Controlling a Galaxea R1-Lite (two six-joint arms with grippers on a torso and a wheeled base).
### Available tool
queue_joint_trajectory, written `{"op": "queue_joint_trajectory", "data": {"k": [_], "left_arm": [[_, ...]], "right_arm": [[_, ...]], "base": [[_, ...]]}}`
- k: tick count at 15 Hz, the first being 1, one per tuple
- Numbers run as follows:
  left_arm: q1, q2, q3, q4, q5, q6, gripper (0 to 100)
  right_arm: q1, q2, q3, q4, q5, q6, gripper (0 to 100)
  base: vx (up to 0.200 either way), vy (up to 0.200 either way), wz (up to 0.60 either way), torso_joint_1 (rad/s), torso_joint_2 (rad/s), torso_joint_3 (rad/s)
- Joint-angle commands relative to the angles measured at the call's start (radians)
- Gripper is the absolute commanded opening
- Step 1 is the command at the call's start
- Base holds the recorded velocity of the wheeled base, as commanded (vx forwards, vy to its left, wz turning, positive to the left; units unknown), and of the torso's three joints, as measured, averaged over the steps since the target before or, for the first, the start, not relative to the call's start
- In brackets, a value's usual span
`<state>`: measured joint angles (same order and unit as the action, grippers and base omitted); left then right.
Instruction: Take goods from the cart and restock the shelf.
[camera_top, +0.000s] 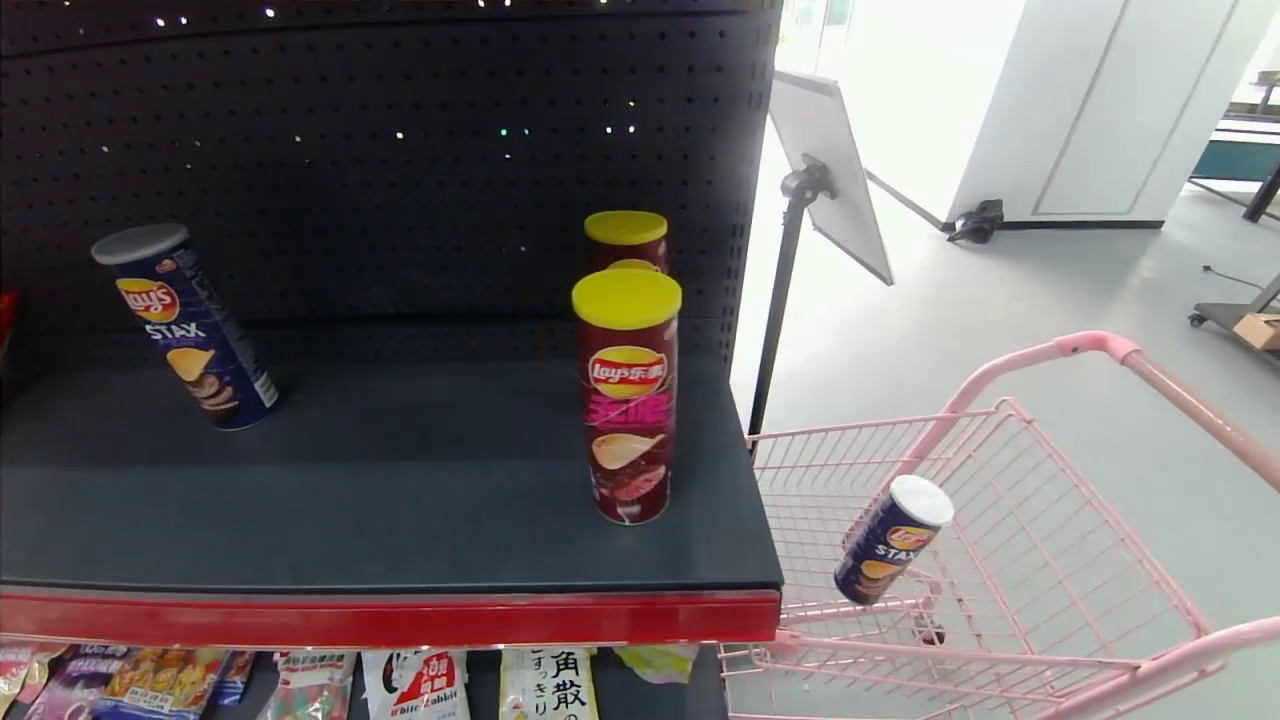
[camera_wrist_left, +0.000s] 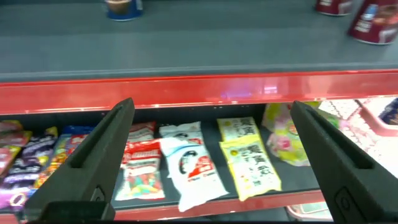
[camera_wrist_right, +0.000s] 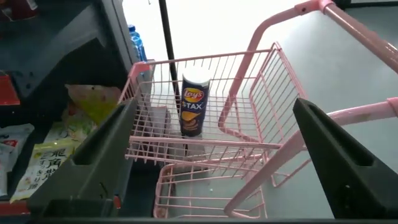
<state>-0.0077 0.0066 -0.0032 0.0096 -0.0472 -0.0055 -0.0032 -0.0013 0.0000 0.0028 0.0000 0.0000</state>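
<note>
Notably, head view catches three cans (camera_top: 627, 400) on the shelf (camera_top: 400, 500); right wrist view faces the navy, white-lidded chip can (camera_wrist_right: 194, 102) upright at the pink cart's (camera_wrist_right: 205, 144) shelf-side edge. Left gripper (camera_wrist_left: 212, 104) and right gripper (camera_wrist_right: 214, 109) gape.

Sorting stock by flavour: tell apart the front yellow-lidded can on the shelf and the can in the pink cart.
The front can has a maroon body; the cart can is dark blue. The front can's lid is yellow; the cart can's lid is white. The front can stands on the shelf; the cart can sits in the basket of the pink cart, not yet restocked. Both are upright, lidded chip tubes.
</note>
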Motion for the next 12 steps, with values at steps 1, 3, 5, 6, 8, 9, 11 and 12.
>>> {"op": "queue_joint_trajectory", "data": {"k": [1,3,5,6,8,9,11,12], "left_arm": [[0.000,0.000,0.000,0.000,0.000,-0.001,100],[0.000,0.000,0.000,0.000,0.000,-0.001,100],[0.000,0.000,0.000,0.000,0.000,-0.001,100],[0.000,0.000,0.000,0.000,0.000,-0.001,100],[0.000,0.000,0.000,0.000,0.000,-0.001,100],[0.000,0.000,0.000,0.000,0.000,-0.001,100],[0.000,0.000,0.000,0.000,0.000,-0.001,100],[0.000,0.000,0.000,0.000,0.000,-0.001,100]], "right_arm": [[0.000,0.001,-0.002,0.000,0.000,0.000,100],[0.000,0.001,0.000,0.000,0.000,0.000,100],[0.000,0.001,0.000,0.000,0.000,0.002,100],[0.000,0.001,0.000,0.000,0.000,0.000,100],[-0.001,0.001,0.000,0.000,0.000,0.002,100],[0.000,0.001,-0.002,0.000,0.003,0.000,100],[0.000,0.001,0.000,0.000,0.003,0.000,100],[0.000,0.001,0.000,0.000,0.003,0.000,100]], "base": [[0.000,-0.200,0.00,0.007,0.00,0.002],[0.000,0.000,0.00,0.000,0.00,0.000],[0.000,0.000,0.00,0.000,0.00,0.000],[0.000,0.000,0.00,0.000,0.00,0.000],[0.000,0.000,0.00,0.000,0.00,0.000],[0.000,0.000,0.00,0.000,0.00,0.000],[0.000,0.000,0.00,0.000,0.00,0.000],[0.000,0.000,0.00,0.000,0.00,0.000]]}}
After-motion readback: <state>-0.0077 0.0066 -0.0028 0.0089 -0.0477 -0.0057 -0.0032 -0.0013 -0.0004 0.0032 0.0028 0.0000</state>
